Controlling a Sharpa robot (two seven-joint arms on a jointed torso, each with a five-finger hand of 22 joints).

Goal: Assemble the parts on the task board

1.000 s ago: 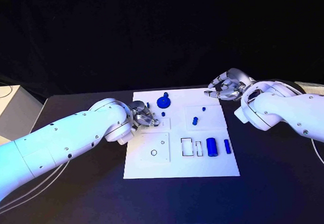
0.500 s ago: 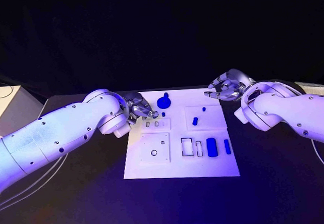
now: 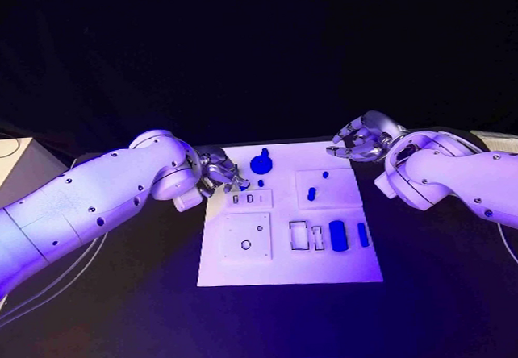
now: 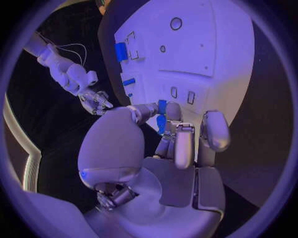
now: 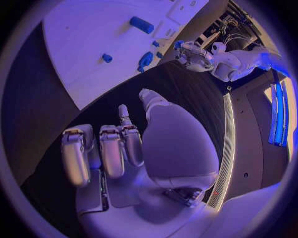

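Note:
The white task board point(image 3: 289, 262) lies mid-table. Blue parts rest on it: a round knob point(image 3: 262, 163) at its far edge, a small peg point(image 3: 311, 194) and a thick cylinder point(image 3: 338, 235) beside a slim bar point(image 3: 364, 234). My left hand point(image 3: 221, 174) hovers over the board's far left corner. It pinches a small blue part point(image 4: 161, 106) between thumb and fingers. My right hand point(image 3: 362, 137) hangs off the board's far right corner, fingers curled in with nothing in them; the right wrist view shows the same curled fingers point(image 5: 99, 153).
Empty rectangular slots point(image 3: 303, 235) and a square plate with a small hole point(image 3: 246, 244) mark the board's near half. A white box point(image 3: 2, 172) stands at the table's left edge. Papers point(image 3: 507, 142) lie at the far right.
My left hand has drawn back from the two small slots toward the board's far left corner, and its arm has risen. The right hand has stayed put.

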